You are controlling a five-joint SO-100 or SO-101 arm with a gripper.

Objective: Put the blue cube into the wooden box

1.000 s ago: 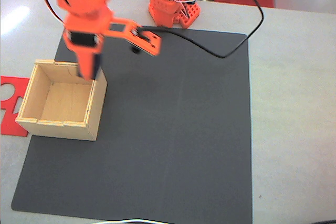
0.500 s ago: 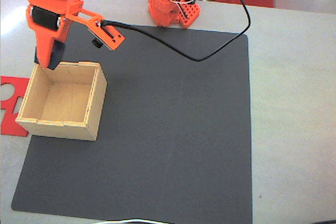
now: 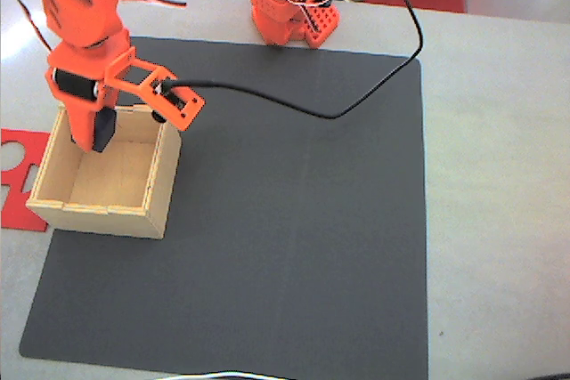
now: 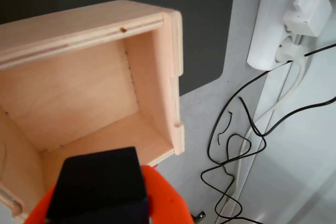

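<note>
The wooden box (image 3: 100, 217) stands open-topped at the left edge of the black mat. My orange gripper (image 3: 99, 136) points down over the box's back left part, shut on the blue cube (image 3: 105, 129), which shows as a dark block at its tip. In the wrist view the blue cube (image 4: 100, 184) sits in the foreground against an orange finger (image 4: 167, 199). Beyond it lie the wooden box's (image 4: 157, 66) pale floor and inner walls. I cannot tell whether the cube is below the rim.
A flat red cut-out sheet (image 3: 12, 177) lies left of the box. The black mat (image 3: 294, 238) spreads to the right. A black cable (image 3: 343, 109) loops from the gripper across the mat's back. The arm base (image 3: 289, 8) stands behind. The wrist view shows a white power strip (image 4: 278, 19) and loose cables (image 4: 236, 145) beside the mat.
The gripper with the cube swung left from the box's back right rim to beyond the back left corner. It has now come forward and down over the box's inside.
</note>
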